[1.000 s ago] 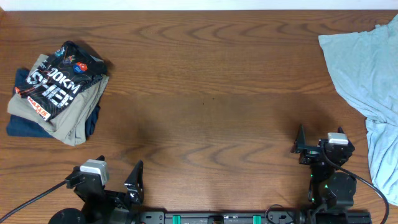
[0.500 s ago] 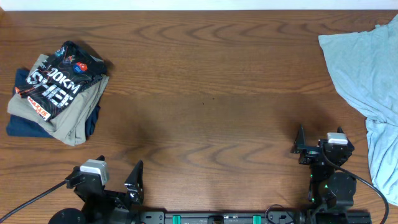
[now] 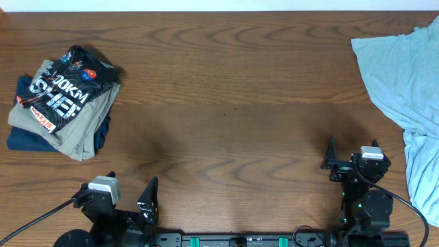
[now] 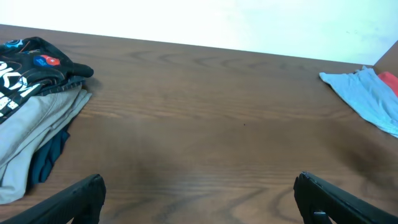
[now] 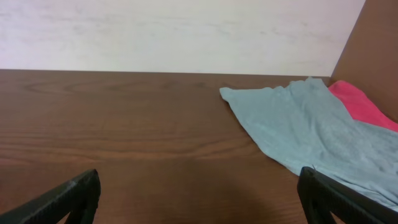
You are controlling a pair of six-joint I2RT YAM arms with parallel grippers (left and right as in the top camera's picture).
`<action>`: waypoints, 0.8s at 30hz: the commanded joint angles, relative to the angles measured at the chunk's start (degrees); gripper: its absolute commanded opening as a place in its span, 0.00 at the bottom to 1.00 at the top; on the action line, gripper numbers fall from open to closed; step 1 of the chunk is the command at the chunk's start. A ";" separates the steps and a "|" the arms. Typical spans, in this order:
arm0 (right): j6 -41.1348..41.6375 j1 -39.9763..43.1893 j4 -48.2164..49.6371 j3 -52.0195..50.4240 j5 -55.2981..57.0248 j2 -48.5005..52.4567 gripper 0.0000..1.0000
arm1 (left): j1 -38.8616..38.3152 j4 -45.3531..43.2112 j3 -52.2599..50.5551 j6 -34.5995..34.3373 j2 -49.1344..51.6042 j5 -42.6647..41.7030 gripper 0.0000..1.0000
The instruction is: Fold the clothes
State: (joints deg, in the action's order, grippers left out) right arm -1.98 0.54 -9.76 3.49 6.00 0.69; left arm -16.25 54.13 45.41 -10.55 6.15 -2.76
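Jersey (image 3: 65, 86) looks folded atop far-left pile (image 3: 75, 134), prob. done; L hand (image 4: 199, 179) & R hand (image 5: 199, 173) spread, empty, no grab needed next.

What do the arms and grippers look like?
Both arms are black. The left gripper and right gripper have black, wedge-shaped fingers and a pale grey block on each wrist. Black cables trail from both; green lights glow on the right arm's wrist. No readable markings.
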 commanded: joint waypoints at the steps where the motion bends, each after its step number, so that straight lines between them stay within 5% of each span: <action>1: -0.68 0.59 0.13 -0.66 -0.42 -0.39 0.99 | -0.22 0.02 -0.04 -0.50 -0.31 0.46 0.98; 16: -0.68 0.59 0.13 -0.66 -0.44 -0.39 0.99 | 9.51 3.78 -4.11 1.11 -3.34 3.93 0.98; 24: -0.68 0.59 0.15 -0.66 -0.42 -0.39 0.99 | 13.11 -6.97 -16.11 1.07 -6.03 3.91 0.98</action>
State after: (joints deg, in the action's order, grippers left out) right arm -1.98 0.54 -9.65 3.25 5.98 0.69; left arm -4.08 49.78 32.27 -10.26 0.58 0.43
